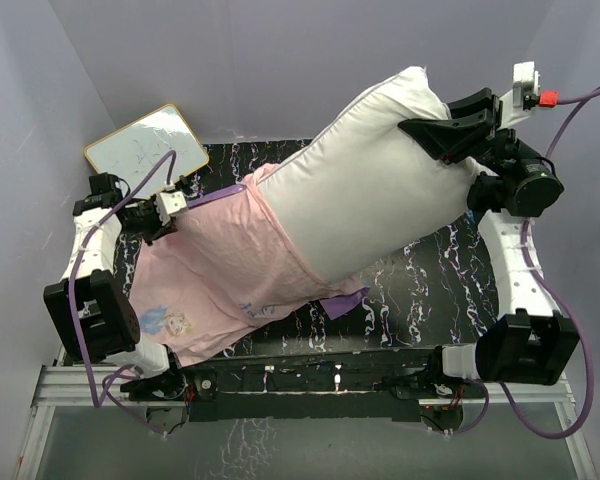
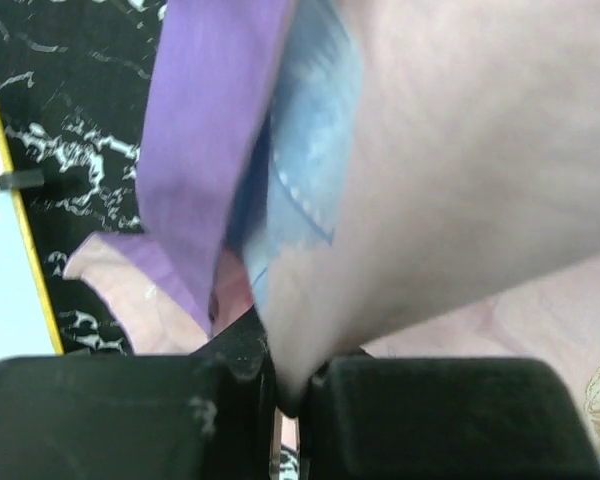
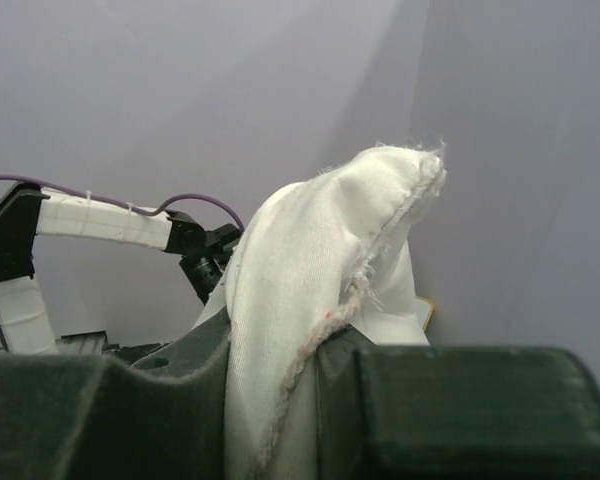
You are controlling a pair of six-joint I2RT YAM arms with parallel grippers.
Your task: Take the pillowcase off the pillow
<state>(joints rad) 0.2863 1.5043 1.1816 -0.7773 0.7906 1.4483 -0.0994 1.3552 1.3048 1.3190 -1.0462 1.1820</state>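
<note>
**Pillow mostly out, both claws clamped**

The right claw [image 1: 448, 128] is closed tight on the pillow [image 1: 380, 195]. The right wrist view shows a fold of white fabric and its frayed seam pinched between the jaws. From that claw the pillow slopes down and across toward the left arm, with the gripped end raised off the bench [image 1: 430, 265]. Only the end farthest from the right claw is tucked inside the pillowcase [image 1: 215, 275].

The left claw [image 1: 168, 208] is clamped on an edge of the pillowcase. The left wrist view shows purple and pale pink cloth squeezed between the pads. From this claw the case spreads toward the near side of the bench and under the pillow. Mostly the pale pink inside is showing, with a printed patch near the left arm's base. I cannot tell whether the gripped edge belongs to the mouth of the case or to its closed end. A whiteboard [image 1: 145, 145] lies just beyond the left claw.

The step in hand looks like the pull-apart, and it seems well past halfway. The next move calls for widening the gap. The right claw would draw the pillow up and away from the left claw while the left claw anchors the cloth or drags it the opposite way. The right claw's hold is a thin pinch near the seam and could slip under load.
</note>
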